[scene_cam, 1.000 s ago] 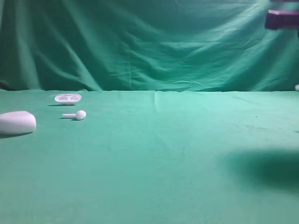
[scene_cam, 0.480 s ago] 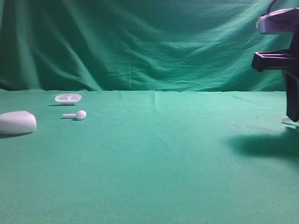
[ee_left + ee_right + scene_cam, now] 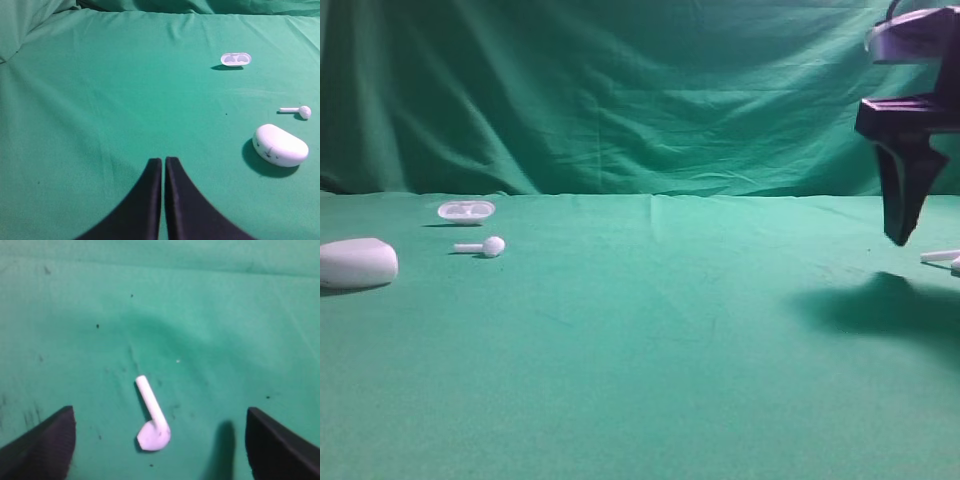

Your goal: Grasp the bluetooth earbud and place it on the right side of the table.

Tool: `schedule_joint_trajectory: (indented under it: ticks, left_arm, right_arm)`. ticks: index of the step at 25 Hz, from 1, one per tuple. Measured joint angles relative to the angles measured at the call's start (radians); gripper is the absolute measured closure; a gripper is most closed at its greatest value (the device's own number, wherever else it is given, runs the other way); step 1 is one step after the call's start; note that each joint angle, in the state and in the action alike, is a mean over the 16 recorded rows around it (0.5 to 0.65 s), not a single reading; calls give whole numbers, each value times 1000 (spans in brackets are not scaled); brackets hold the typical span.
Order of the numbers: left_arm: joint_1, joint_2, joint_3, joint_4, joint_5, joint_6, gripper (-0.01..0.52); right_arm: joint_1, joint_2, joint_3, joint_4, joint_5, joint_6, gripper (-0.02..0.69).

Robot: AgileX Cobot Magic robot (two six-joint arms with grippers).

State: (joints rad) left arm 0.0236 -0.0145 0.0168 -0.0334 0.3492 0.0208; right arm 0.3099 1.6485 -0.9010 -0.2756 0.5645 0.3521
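Exterior high view: the right gripper (image 3: pixel 902 236) hangs above the table (image 3: pixel 650 330), beside the bluetooth earbud (image 3: pixel 942 257) at the right edge. Left wrist view: the left gripper (image 3: pixel 163 161) fingers are pressed together, empty. Right wrist view: fingers (image 3: pixel 42 447) spread wide; the earbud lies free on the cloth between them.

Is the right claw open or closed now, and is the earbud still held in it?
Open. In the wrist view the right claw has its fingers spread wide, and the earbud lies free on the table between them.
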Motion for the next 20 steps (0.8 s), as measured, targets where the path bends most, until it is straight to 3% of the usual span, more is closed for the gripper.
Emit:
schedule_joint_trajectory:
  ticks: [3, 13, 16, 20]
  left_arm:
    - [0, 0, 0, 0, 0, 0, 514]
    - [0, 0, 0, 0, 0, 0, 514]
    - [0, 0, 0, 0, 0, 0, 514]
    - [0, 0, 0, 0, 0, 0, 514]
  right_arm:
    - [0, -43, -28, 14, 64, -3, 255]
    - [0, -362, -72, 136, 298, -71, 596]
    - [0, -496, -49, 188, 348, -97, 649]
    - [0, -683, -3, 250, 402, -126, 665]
